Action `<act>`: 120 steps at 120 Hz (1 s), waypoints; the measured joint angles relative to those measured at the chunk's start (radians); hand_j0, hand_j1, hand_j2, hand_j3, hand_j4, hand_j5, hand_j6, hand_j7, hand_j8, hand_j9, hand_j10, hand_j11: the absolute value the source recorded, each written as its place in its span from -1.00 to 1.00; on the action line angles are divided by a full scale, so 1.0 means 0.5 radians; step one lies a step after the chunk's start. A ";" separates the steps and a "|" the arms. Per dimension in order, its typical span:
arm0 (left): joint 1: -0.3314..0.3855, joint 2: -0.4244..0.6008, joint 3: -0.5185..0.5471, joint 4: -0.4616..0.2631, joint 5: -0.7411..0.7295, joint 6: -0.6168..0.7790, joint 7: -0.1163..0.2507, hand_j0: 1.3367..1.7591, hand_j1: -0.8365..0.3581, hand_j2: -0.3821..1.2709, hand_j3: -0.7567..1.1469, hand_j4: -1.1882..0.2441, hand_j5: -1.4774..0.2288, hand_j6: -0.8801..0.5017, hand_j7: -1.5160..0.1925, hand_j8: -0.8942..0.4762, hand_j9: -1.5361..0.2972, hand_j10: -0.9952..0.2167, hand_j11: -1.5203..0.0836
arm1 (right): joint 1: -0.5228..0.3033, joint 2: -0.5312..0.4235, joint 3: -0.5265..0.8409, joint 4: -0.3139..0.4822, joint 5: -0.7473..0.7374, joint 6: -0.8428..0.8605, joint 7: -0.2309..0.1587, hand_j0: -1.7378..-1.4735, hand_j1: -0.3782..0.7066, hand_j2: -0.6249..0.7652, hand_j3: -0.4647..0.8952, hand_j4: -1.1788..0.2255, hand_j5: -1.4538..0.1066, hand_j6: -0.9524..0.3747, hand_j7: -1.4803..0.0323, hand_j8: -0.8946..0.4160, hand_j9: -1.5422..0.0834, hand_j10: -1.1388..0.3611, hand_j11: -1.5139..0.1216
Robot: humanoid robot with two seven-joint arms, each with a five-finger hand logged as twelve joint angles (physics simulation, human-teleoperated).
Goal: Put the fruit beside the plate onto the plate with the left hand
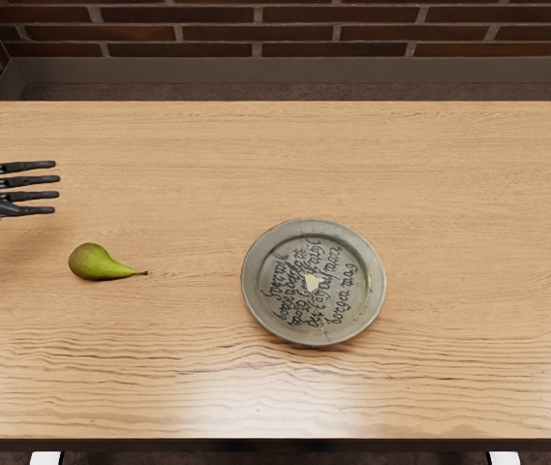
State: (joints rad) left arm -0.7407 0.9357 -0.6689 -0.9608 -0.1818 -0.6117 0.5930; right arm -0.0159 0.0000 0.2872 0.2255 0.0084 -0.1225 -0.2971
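The pear (99, 262) lies on its side on the tabletop (430, 165), well to the left of the grey plate (253, 291), with bare wood between them. Its long axis runs almost left to right, dipping slightly toward the near edge at the stem end. The fat bulb faces left, toward my side, and the thin stem points right, at the plate. I judge that this lie suits me: the broad end is what my fingers would meet first, and the carry to the plate runs roughly along the pear's own axis.

My left robot hand (12, 189) shows at the picture's left edge, behind and to the left of the pear and not touching it. Its fingers are straight, spread and holding nothing, and they point right across the tabletop. The plate bears no fruit, only dark script-like marks and a pale spot at its centre. My right arm is out of view.
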 joint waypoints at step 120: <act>-0.003 -0.199 0.386 -1.598 2.917 1.199 0.036 0.52 0.84 -0.52 -0.20 0.55 0.62 0.16 0.66 0.19 0.57 0.51 0.78 | 0.001 0.000 0.002 0.000 0.005 -0.001 0.000 -0.40 -0.95 -0.10 -0.32 0.68 0.86 0.44 0.96 0.37 0.90 0.52 0.85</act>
State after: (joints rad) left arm -0.7424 0.8360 -0.4757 -1.7598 1.2767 -0.0121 0.6109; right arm -0.0153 0.0000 0.2884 0.2255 0.0110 -0.1227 -0.2971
